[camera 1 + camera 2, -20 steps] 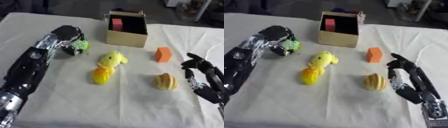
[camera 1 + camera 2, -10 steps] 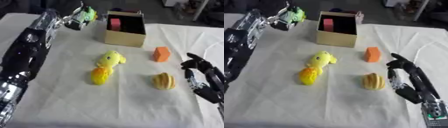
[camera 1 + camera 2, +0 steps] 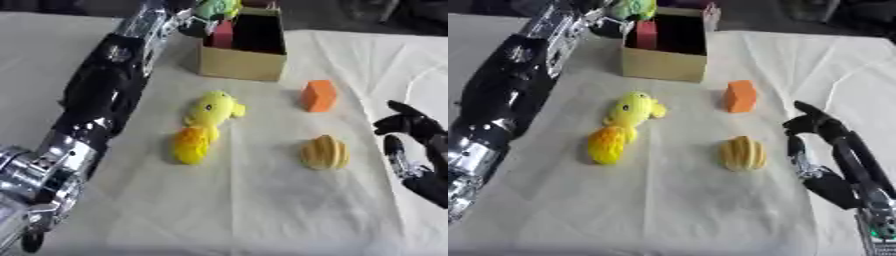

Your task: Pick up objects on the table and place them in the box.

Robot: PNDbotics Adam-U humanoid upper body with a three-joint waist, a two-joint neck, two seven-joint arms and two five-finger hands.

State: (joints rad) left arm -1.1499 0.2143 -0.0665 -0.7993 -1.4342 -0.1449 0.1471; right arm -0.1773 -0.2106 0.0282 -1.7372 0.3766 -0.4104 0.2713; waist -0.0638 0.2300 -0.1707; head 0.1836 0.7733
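Up at the box's [image 3: 241, 62] left top corner, the green toy [image 3: 216, 7] sits pinched in the left robot hand [image 3: 194, 17], right above the rim, with a red block [image 3: 644, 34] already standing inside against the box's left wall. In front of the box, on the white-clothed table [image 3: 262, 210], lie a yellow duck toy [image 3: 203, 125], an orange cube [image 3: 318, 95] to the box's right front, and a ribbed yellow-orange piece [image 3: 742, 153] nearer still. Well right of the box, the right robot hand [image 3: 824, 150] hovers above the table, fingers relaxed and spread, holding nothing.
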